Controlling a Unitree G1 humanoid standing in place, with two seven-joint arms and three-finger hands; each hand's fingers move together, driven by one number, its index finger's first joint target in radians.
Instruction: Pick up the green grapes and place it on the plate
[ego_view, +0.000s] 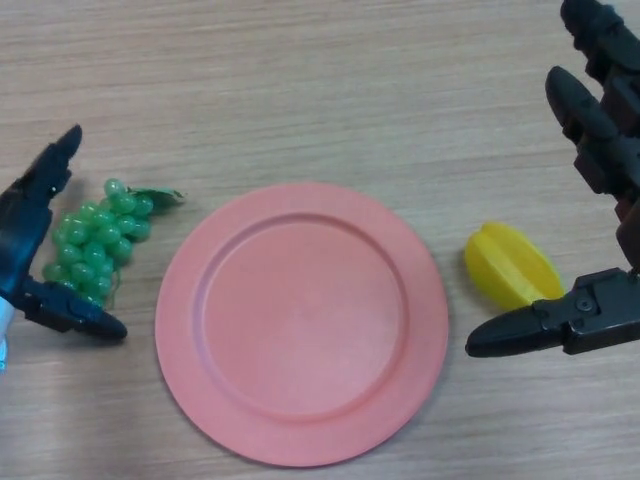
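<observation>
The green grapes (95, 242) lie on the surface just left of the pink plate (302, 322), inside the spread left hand (30, 250), whose fingers bracket the bunch without gripping it. To grasp well, close around the middle of the cluster rather than a single berry. The right hand (585, 240) hangs wide open near a yellow fruit (510, 265).

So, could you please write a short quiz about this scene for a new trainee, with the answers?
1. True or false: the green grapes already lie on the pink plate.
2. Which hand is nearest the grapes: A) left hand B) right hand?
3. What lies between the plate and the right hand?

Key
1. False: they lie on the table, left of the plate.
2. A: its open fingers and thumb flank the bunch.
3. A yellow starfruit.
</observation>
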